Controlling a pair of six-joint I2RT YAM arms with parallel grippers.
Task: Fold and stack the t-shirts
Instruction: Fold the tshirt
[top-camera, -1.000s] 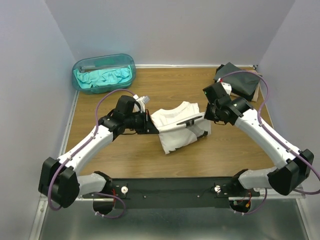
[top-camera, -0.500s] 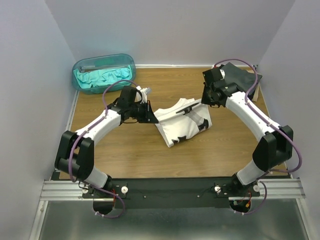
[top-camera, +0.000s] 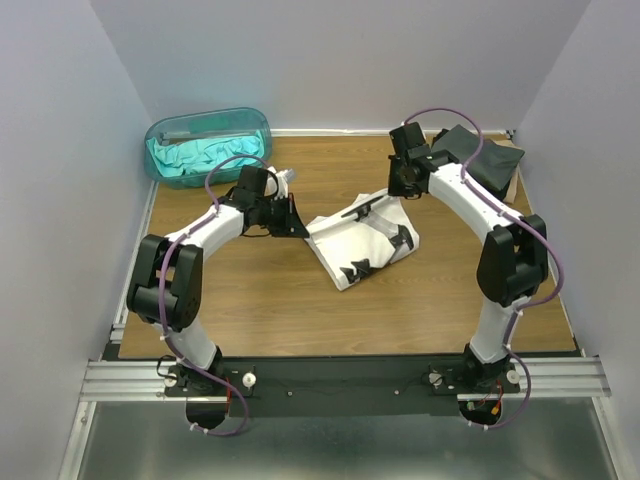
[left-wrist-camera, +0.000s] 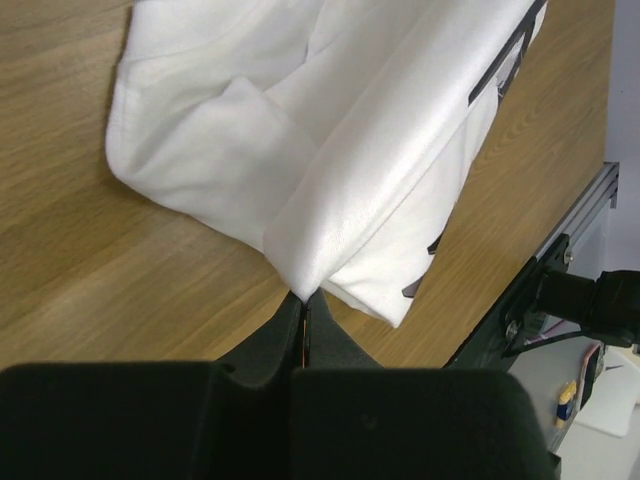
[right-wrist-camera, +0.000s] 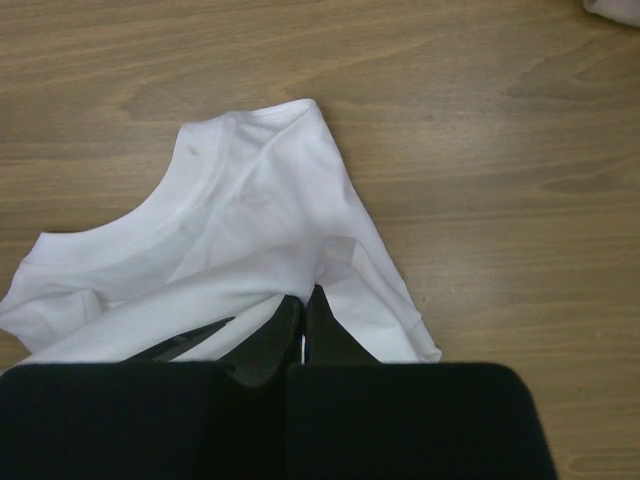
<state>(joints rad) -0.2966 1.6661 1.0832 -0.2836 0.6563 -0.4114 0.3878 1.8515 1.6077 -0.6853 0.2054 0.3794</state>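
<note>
Both arms are out over the table, elbows thrown wide. The left arm (top-camera: 205, 235) climbs from its base, folds sharply at the elbow out on the left, and runs its white forearm in toward the middle. The left gripper (top-camera: 300, 229) points to the right with its jaws pressed tight together, and the left wrist view shows a folded corner of the white t-shirt (top-camera: 365, 240) pinched right at the tips. The right arm (top-camera: 470, 200) stands taller, elbow high on the right side, forearm stretching away and leftward. The right gripper (top-camera: 394, 192) angles down, jaws closed flat on the t-shirt's edge just below the collar.
</note>
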